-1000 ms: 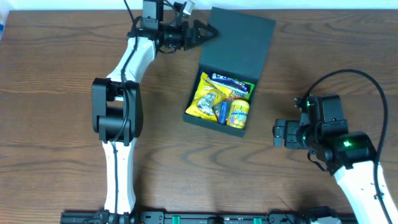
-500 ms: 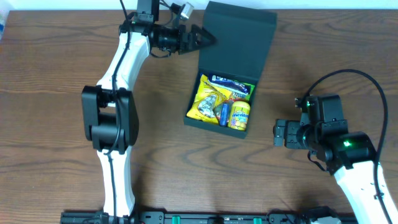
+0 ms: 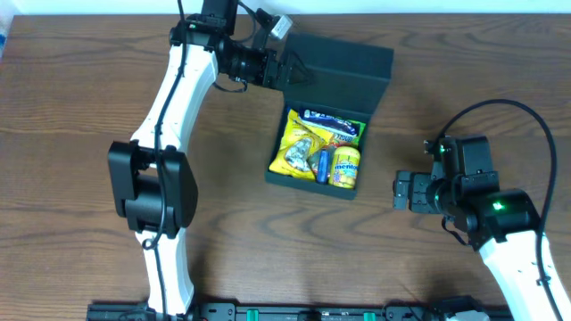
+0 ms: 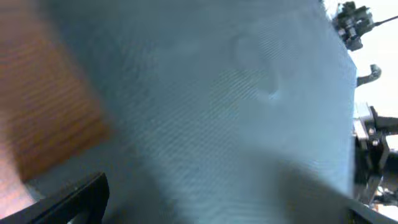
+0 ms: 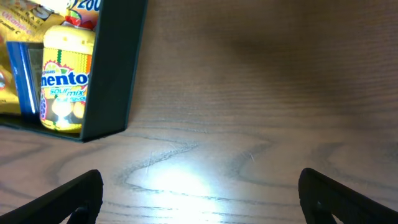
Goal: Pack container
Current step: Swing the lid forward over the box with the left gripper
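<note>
The right fingers (image 5: 74, 196) stand spread wide above the table (image 3: 80, 107), near the container (image 3: 314, 179), which sits mid-table filled with snacks (image 3: 344, 165). Farther back, the left fingers (image 4: 74, 200), also spread, are at its tilted-up lid (image 3: 343, 62).

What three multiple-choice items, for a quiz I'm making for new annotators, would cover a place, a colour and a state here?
1. Where is the left end effector?
A. at the lid's left edge
B. inside the container
C. out of view

2. What colour is the Mentos tub?
A. red
B. yellow
C. white

3. How is the right end effector?
A. open, empty
B. shut, empty
C. shut on the lid

Key:
1 A, the overhead view shows its tips at the lid's left edge.
2 B, its yellow body shows inside the container.
3 A, its fingers stand wide apart with nothing between them.
</note>
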Motion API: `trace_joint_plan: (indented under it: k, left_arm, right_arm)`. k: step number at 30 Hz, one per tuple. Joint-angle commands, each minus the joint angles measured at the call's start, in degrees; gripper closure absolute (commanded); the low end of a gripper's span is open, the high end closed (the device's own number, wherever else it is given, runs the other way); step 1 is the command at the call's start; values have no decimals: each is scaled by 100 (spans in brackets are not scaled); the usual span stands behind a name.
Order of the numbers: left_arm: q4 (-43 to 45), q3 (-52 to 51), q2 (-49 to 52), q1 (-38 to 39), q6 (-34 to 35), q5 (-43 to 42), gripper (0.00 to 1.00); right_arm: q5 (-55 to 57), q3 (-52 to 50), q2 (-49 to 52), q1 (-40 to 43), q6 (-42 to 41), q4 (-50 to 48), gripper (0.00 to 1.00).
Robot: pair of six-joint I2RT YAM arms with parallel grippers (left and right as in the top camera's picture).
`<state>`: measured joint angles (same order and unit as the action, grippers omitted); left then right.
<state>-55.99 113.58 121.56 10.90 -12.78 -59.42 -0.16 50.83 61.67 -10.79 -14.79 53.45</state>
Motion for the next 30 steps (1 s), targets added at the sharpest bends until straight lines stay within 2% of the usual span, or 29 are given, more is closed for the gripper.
trace_joint_plan:
  k: [1,5,16,24,30]
  left_arm:
    - [-319,103,-501,11,-363,387,4]
    - [-715,103,-813,11,-400,730,4]
    - [-1427,103,-1174,11,-402,837,4]
    - [-2253,98,-1611,76,-592,1969,4]
    - [-2444,37,-2605,286,-361,3005,4]
  right_arm:
    - [79,7,-11,-55,70,0,1]
    - [79,7,-11,-55,70,0,1]
    - [79,7,-11,-55,70,7,1]
    - [76,7,-28,-55,70,11,1]
    - [-138,7,-201,-278,70,57,1]
